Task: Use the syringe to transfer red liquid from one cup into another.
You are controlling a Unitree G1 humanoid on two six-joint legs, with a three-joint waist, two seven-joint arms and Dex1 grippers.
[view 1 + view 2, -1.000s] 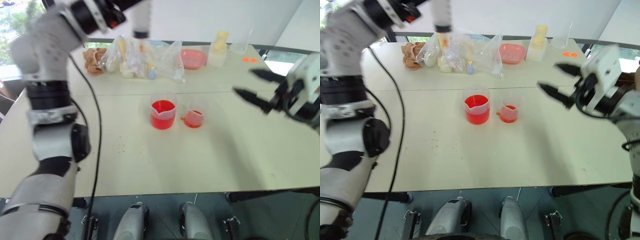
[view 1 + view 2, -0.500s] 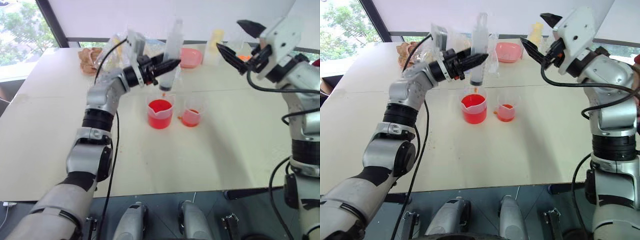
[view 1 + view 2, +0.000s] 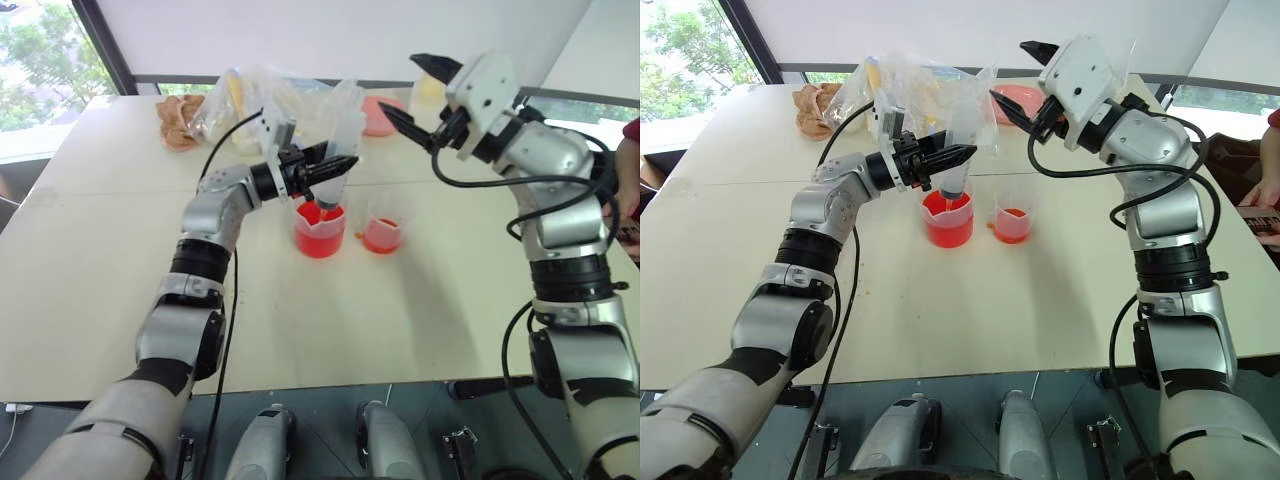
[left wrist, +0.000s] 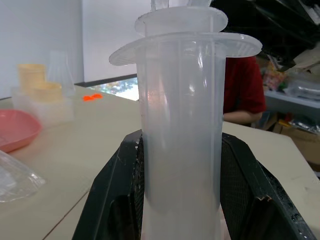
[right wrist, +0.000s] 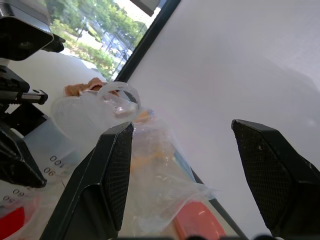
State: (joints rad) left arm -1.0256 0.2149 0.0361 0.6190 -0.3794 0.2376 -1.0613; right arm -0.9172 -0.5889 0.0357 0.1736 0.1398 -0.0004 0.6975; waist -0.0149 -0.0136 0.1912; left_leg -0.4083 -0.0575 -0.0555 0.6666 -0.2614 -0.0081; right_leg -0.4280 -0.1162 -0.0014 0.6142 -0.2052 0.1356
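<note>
On the table, the left gripper is clenching the syringe upright by its barrel, the tip dipping into the beaker of red liquid. The right gripper is hanging spread and empty just above the plunger top. The small cup is sitting just beside the beaker.

Head stereo pair looked forward and down over the table, sharing both arms. Left wrist camera sat close behind the syringe; right wrist camera faced the far window.
</note>
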